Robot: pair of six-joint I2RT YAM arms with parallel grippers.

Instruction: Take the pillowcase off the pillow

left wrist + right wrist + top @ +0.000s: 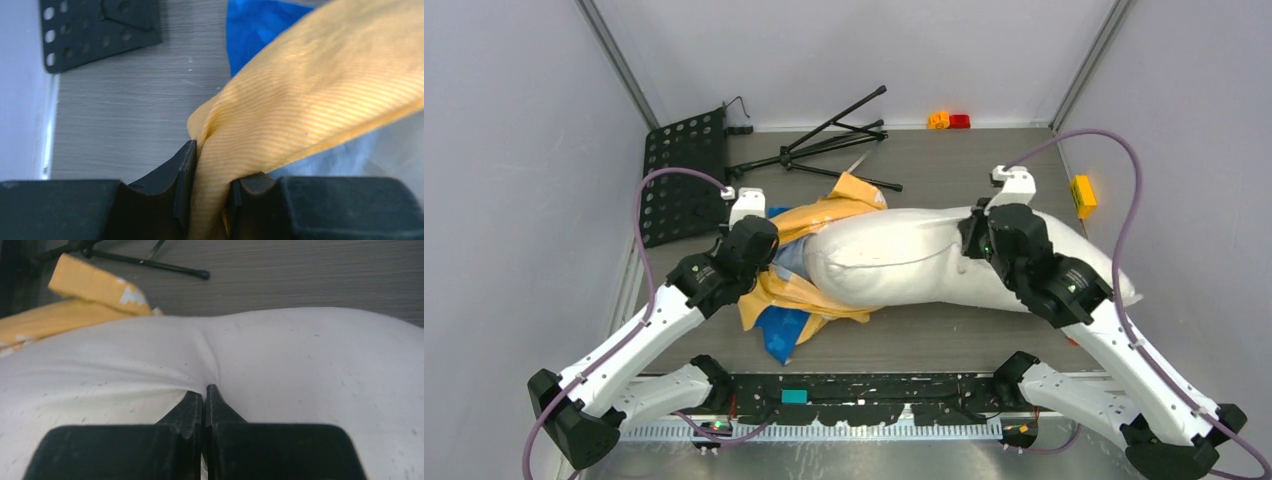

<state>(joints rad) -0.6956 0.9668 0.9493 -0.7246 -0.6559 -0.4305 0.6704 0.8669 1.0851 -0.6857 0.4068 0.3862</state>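
Obs.: pillow (894, 258), a plump white rectangular fabric cushion, lies across the grey wood-grain table (944, 340), long axis 9-to-3 o'clock in the top view. Pillowcase (819, 218), a floppy blue printed cover with orange-yellow reverse, is bunched around the 9 o'clock end only; most of the cushion is bare.

Left gripper (212, 167): jaws clamped on a gathered fold of the orange-yellow cloth.

Right gripper (205, 392): jaws together, tips at a pucker in the white skin on the pillow's 3 o'clock half. Reads as a thin pinch.

Judgement: final strip-off. Draw the left arm low and steady toward 9 o'clock while the right anchors.

Risk: the pinch slips and the pillow drags along.
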